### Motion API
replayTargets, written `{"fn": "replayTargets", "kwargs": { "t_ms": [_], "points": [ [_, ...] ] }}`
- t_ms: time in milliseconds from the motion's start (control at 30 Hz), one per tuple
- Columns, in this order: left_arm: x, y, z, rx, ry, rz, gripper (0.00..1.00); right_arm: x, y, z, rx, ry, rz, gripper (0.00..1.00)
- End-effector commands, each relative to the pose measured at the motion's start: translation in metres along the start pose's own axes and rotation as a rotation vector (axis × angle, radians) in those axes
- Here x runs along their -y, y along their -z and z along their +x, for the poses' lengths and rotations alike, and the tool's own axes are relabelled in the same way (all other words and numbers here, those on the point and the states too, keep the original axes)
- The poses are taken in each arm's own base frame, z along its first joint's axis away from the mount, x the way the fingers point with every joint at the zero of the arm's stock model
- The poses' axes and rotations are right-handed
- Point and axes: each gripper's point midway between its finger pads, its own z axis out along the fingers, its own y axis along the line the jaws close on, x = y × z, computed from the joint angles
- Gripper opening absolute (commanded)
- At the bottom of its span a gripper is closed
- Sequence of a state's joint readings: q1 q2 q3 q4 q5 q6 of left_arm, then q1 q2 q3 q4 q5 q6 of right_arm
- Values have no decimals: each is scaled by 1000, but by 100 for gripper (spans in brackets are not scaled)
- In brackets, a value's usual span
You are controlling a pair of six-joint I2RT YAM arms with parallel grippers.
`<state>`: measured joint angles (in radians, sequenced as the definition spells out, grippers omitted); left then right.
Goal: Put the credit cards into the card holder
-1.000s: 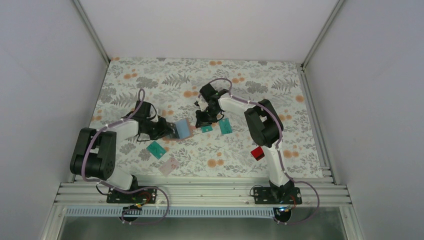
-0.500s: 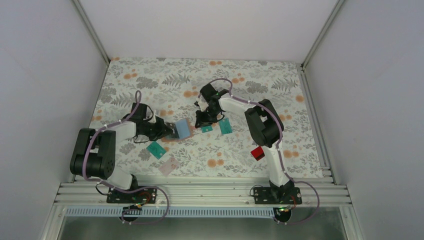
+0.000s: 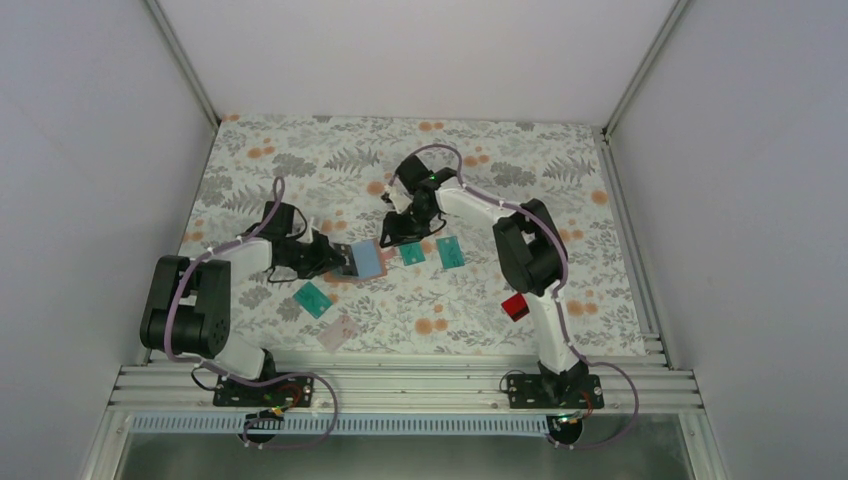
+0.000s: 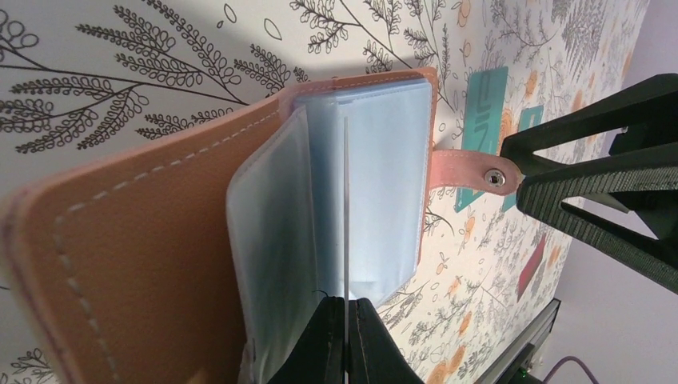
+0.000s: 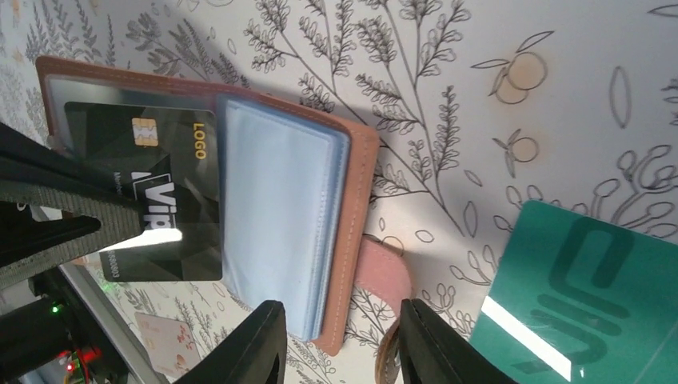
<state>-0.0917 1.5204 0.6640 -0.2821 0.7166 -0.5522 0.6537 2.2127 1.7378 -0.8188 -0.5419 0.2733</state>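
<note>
My left gripper (image 4: 345, 336) clenched on clear sleeve (image 4: 376, 200) to prop card holder (image 3: 365, 258) open, top view centre. Black card (image 5: 148, 192) seated in pocket. My right gripper (image 5: 340, 344) released, empty, over holder's edge. Teal card (image 5: 592, 296) lower right, likely next.

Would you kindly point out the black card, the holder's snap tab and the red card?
black card (image 5: 160, 176): right wrist view, centre of its face
holder's snap tab (image 4: 472, 170): left wrist view, mid-strap
red card (image 3: 515, 306): top view, its centre
</note>
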Motion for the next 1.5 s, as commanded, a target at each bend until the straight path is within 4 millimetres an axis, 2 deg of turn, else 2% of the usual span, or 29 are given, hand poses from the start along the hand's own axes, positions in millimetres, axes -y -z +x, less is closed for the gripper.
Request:
{"fn": "replayTargets", "kwargs": {
  "t_ms": [0, 200, 433, 567, 733, 1000, 1367, 1467],
  "points": [
    [1, 0, -2, -14, -30, -2, 2, -28, 5, 2, 2, 71, -48, 36],
    [-2, -1, 0, -26, -38, -14, 2, -30, -17, 6, -21, 72, -23, 30],
    [-4, -1, 2, -35, -45, -20, 2, -1, -31, 1, -15, 20, 105, 22],
    [-6, -2, 2, -39, -45, -23, 3, 9, -35, 0, -15, 11, 144, 21],
    [-9, -5, 2, -48, -44, -25, 2, 22, -47, 9, -51, -13, 175, 17],
    [-10, -9, 2, -66, -28, 15, 2, 42, -56, 28, -90, -33, 240, 14],
    [-6, -10, -2, -76, -11, 77, 2, 44, -64, 35, -117, -27, 246, 13],
    [-5, -5, -1, -81, 2, 57, 2, 44, -64, 35, -119, -26, 247, 12]
  ]
}}
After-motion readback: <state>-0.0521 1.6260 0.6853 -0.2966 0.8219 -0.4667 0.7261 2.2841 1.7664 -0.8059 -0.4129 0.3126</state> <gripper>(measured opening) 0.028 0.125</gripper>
